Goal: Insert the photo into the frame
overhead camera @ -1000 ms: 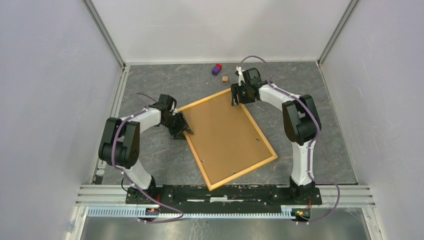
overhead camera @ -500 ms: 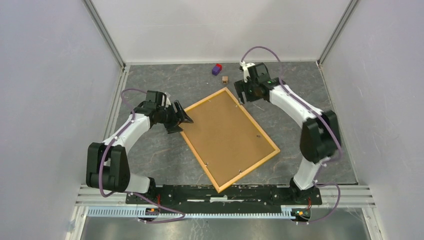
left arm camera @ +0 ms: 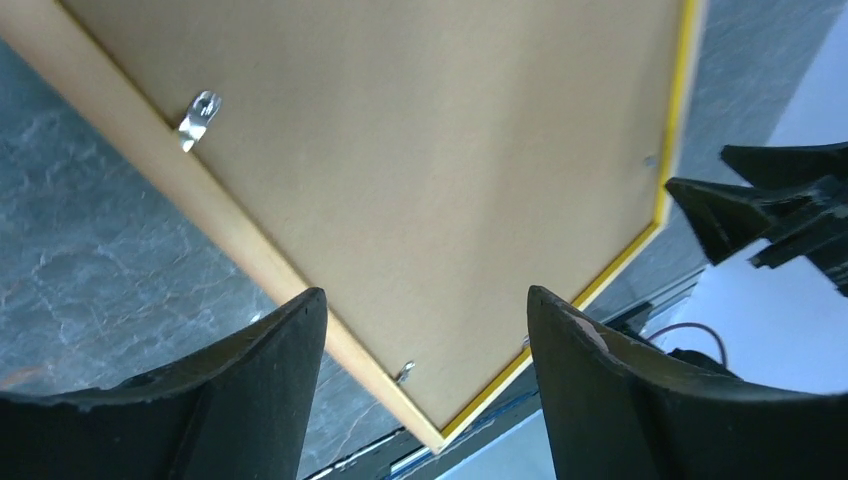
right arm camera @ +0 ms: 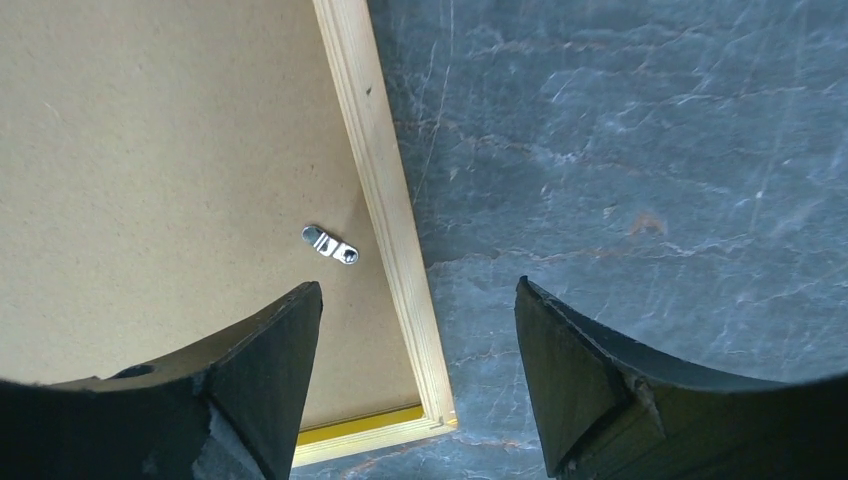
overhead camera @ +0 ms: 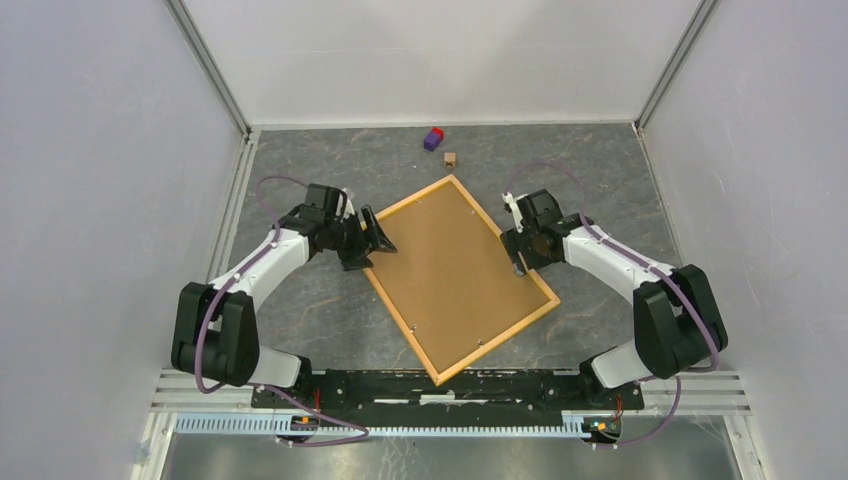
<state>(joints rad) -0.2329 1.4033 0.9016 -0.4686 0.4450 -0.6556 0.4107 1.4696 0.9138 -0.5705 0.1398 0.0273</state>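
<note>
Right arm swings in from the far corner: half a second ago my right gripper (right arm camera: 418, 285) sat by the top tip of the thin rectangular frame of orange-yellow wood (right arm camera: 385, 200); now it hangs over the middle of the frame's right-hand long side. The frame hasn't budged, and my left gripper (left arm camera: 427, 292) keeps much the same post near the left corner.

Both pairs of jaws are spread wide, nothing between them. The frame lies flat, back up, set diagonally on the grey marbled table (right arm camera: 650, 150), with the plain brown backing board (overhead camera: 455, 270) seated inside its rim. And the photo? I can't see it in any view. If it's in there, it's under the board, and I can't confirm that.

On the right wrist view the wooden rim runs between my fingers, and a small silver metal clip (right arm camera: 330, 243) lies on the board just inside it. Whether it's turned to lock, I can't tell.

So I judge this is the closing-up stage: board in, fasteners to settle. As I read it, the next move is to come down and nudge that clip round with one fingertip while the left gripper steadies the opposite side so the frame doesn't spin. That calls for a light, accurate touch, since the clip is tiny and my jaws are broad.
</note>
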